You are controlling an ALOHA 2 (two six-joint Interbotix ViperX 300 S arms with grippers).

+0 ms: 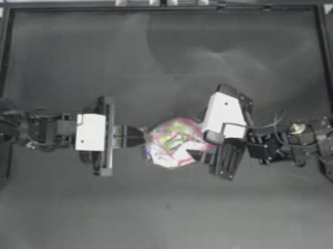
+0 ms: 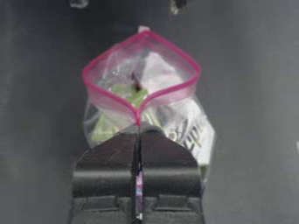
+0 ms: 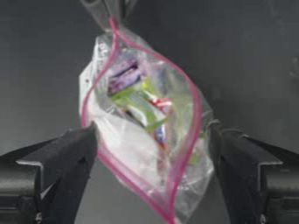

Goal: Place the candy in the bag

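your left pincer (image 2: 139, 144) is clamped on the pink-rimmed clear plastic zip bag (image 1: 174, 142), its mouth gaping between your right pincer's (image 3: 151, 151) spread jaws, yellow-green wrapped candy (image 3: 140, 106) inside; it's limp and slippery, so grip the stiffer rim.

a dark table (image 1: 162, 58) fills the top view, bare-surfaced, with a black frame rail (image 1: 162, 4) running along its far edge.

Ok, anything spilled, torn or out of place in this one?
Nothing stands out. The bag hangs open mid-table, its pink rim pinched by the left gripper, and the right gripper is open around it. No sweets lie loose.
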